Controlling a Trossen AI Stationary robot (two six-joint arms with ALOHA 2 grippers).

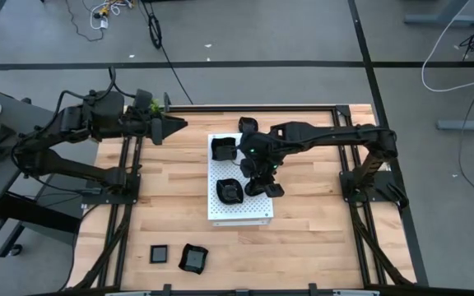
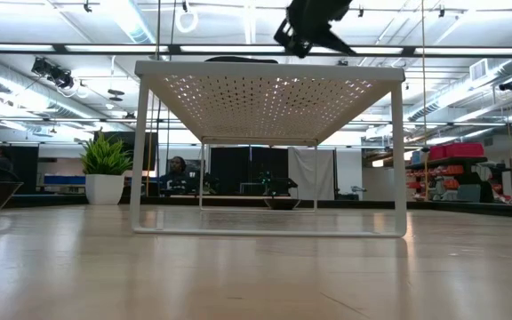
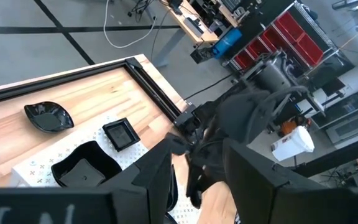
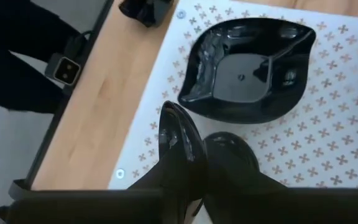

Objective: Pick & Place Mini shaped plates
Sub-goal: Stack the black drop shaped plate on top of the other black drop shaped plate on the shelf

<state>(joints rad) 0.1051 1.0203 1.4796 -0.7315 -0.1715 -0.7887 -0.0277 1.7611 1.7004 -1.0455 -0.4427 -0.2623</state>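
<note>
**Q:** Where is there room to move?

**A:** The counter point(image 1: 319, 238) is bare wood along its right side and across much of its front. Black rails frame its edges. A white perforated board point(image 1: 252, 210) stands at the centre. My right fingers point(image 4: 179, 149) hang just above the board near its left edge, closed on a black dish. My left fingers point(image 3: 157, 174) wait over the counter's far left corner beside a potted plant point(image 1: 151, 105), spread apart and empty.

**Q:** Where are the plates?

**A:** Three black dishes sit on the board. A squarish one point(image 1: 223, 149) is at its far left corner, a small square one is at its far right corner and a wavy one point(image 1: 230, 190) is by its left edge. A leaf dish point(image 3: 48, 116) lies on the wood just past the board's far edge. Near the counter's front edge are a small square dish point(image 1: 160, 254) and a wavy-edged dish point(image 1: 192, 258).

**Q:** What does each view add?

**A:** Only the low view shows that the board is a raised stand with open space beneath it. Only my right wrist view shows the nearest dish's shape. Its long axis lies roughly across the board's left edge, with the pointed tip aimed toward the board's front right.
</note>
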